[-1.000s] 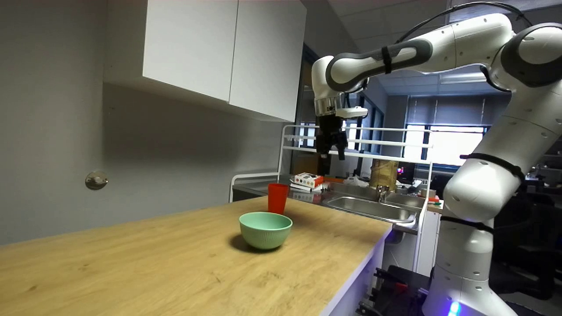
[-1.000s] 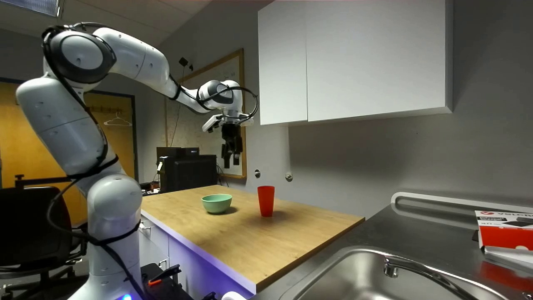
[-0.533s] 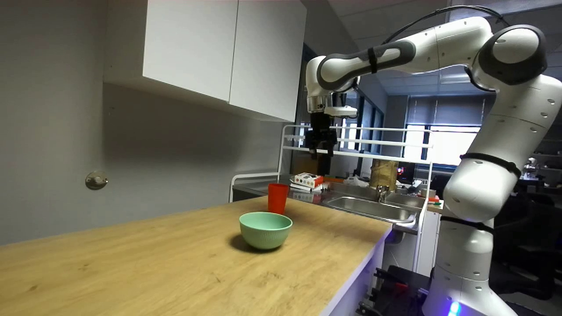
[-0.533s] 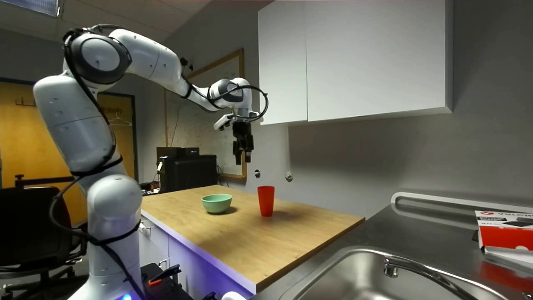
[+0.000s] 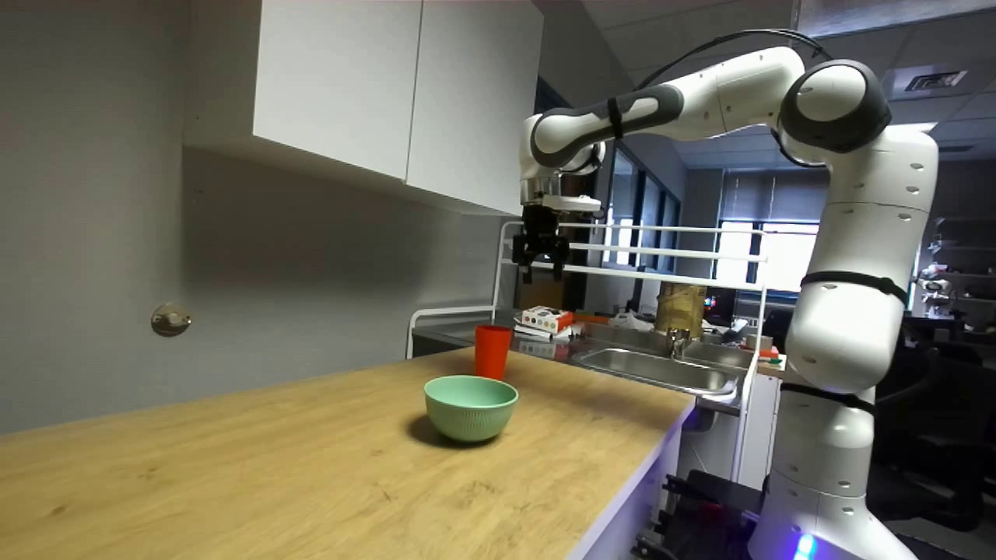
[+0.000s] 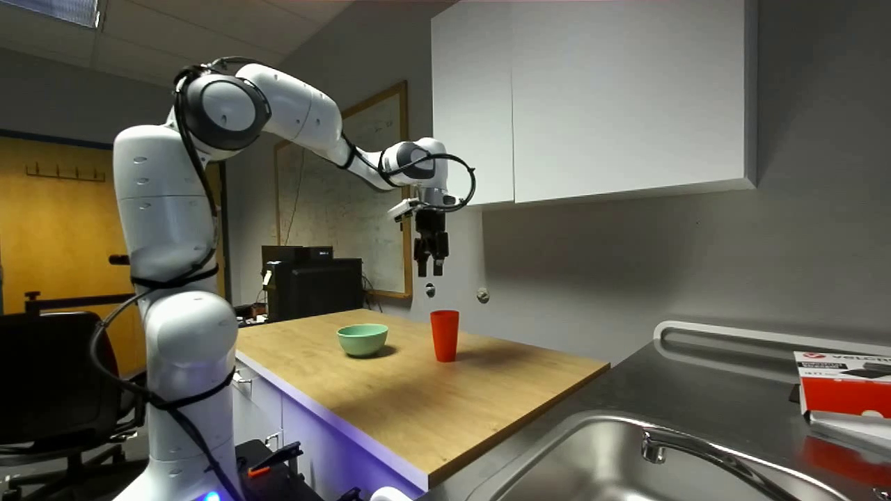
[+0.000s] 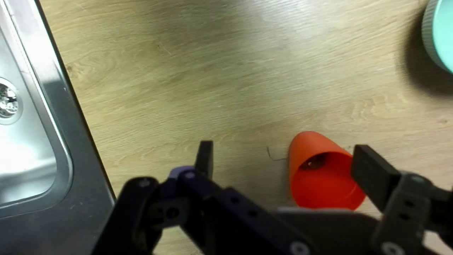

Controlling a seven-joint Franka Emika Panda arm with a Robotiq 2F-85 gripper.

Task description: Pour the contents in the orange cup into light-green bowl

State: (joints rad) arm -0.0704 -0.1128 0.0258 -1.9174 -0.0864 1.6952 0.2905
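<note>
Gripper: fingers spread apart, holding nothing, hanging above the table.
Orange cup: upright on the table below the gripper, apart from it; in the wrist view, nearer one finger than the other.
Descent: coming straight down uncentred might land a finger on the cup and tip it.
Contents: something small and dark in the cup, too blurred to name.
Grip: a weak hold would probably let the cup slip when turned.
Light-green bowl: also below the gripper, farther out sideways than the cup.
Pour: tilting too soon could drop the contents short of the bowl.
Sink: below the gripper, opposite the bowl; a toppled cup might roll that way.
</note>
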